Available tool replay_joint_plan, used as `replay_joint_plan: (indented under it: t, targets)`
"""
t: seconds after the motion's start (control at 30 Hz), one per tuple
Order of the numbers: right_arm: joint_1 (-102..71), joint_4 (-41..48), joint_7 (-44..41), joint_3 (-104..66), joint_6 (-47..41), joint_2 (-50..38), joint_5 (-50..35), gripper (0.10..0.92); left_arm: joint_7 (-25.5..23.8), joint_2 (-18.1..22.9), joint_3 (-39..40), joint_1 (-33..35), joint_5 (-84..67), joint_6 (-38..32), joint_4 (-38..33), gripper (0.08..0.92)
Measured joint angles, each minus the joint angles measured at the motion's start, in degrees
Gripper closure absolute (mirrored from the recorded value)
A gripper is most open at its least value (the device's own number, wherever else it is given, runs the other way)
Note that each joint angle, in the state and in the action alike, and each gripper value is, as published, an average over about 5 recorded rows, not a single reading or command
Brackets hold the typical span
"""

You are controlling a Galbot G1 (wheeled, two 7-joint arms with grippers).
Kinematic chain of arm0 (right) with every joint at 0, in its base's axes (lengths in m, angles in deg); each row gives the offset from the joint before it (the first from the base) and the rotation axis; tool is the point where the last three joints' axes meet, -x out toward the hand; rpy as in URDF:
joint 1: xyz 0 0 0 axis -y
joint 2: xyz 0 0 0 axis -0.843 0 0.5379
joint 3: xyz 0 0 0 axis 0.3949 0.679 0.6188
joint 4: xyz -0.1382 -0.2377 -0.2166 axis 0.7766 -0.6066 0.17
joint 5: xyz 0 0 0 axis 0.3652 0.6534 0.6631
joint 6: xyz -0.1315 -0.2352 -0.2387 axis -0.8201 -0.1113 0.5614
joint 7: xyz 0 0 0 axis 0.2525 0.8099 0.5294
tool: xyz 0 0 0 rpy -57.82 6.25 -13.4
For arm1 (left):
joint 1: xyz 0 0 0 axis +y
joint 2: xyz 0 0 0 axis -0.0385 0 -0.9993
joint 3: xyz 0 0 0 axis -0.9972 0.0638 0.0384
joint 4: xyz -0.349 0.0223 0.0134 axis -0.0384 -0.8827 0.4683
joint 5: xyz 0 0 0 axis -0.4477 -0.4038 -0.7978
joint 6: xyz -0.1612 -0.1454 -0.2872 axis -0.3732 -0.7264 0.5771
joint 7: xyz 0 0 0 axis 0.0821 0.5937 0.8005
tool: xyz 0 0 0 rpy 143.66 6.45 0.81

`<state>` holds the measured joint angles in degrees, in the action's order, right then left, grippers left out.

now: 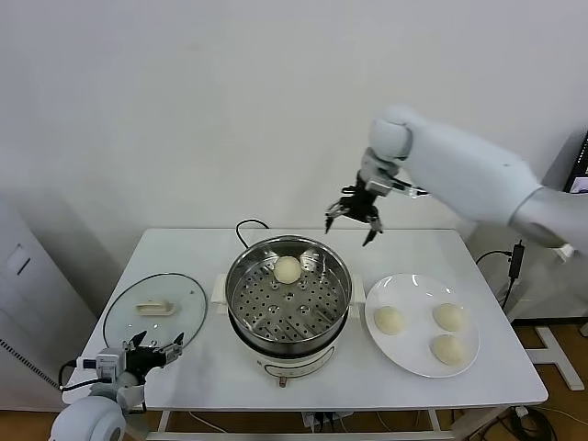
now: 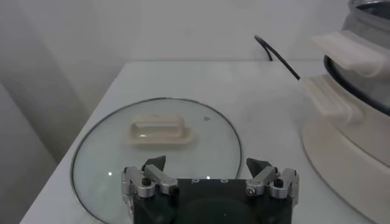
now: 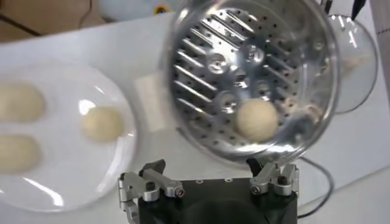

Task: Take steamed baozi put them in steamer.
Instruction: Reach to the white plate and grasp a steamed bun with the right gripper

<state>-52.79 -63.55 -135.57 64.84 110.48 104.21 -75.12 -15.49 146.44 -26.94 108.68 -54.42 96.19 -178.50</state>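
The steel steamer [image 1: 341, 276] stands mid-table with one cream-white baozi [image 1: 288, 269] on its perforated tray at the far side. That baozi also shows in the right wrist view [image 3: 256, 119]. Three more baozi [image 1: 390, 319] lie on the white plate [image 1: 418, 367] to the right, also in the right wrist view [image 3: 102, 123]. My right gripper [image 1: 354, 220] is open and empty, raised above the table behind the steamer's far right rim. My left gripper [image 1: 152, 351] is open and empty, low at the table's front left, by the glass lid.
A round glass lid [image 1: 188, 299] with a cream handle lies flat left of the steamer, seen close in the left wrist view [image 2: 97, 158]. A black cord [image 1: 246, 225] runs behind the steamer. The table's front edge is near the plate.
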Motion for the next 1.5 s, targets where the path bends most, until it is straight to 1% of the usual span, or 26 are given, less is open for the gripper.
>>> replay_joint_plan:
  t: [0.13, 0.27, 0.43, 0.57, 0.93, 1.5]
  targets:
    - [0.46, -2.03, 1.01, 3.14, -11.25, -3.11, -3.22, 0.203, 0.02, 0.37, -0.08, 0.21, 0.06, 0.02, -0.12, 0.177]
    - [0.09, -3.41, 2.09, 4.93, -19.91, -5.61, -4.85, 0.203, 0.04, 0.74, -0.35, 0.59, 0.18, 0.02, -0.27, 0.177]
    - [-1.46, -4.38, 3.8, 5.87, -27.68, -8.03, -5.45, 0.203, 0.15, 1.16, -0.45, 0.68, 0.42, 0.19, -0.61, 0.177]
    - [-3.41, -4.52, 5.39, 5.9, -31.86, -9.25, -5.27, 0.203, 0.22, 1.53, -0.44, 0.65, 0.77, 0.4, -0.68, 0.177]
    - [-10.92, -3.82, 9.39, 3.27, -37.5, -10.3, -2.07, 0.203, 0.28, 2.07, -0.37, 0.55, 1.12, 0.53, -0.69, 0.177]
    - [-23.13, 0.05, 13.68, -4.92, -38.96, -8.43, 4.26, 0.208, 0.36, 2.85, -0.06, 0.26, 2.04, 0.76, -0.66, 0.177]
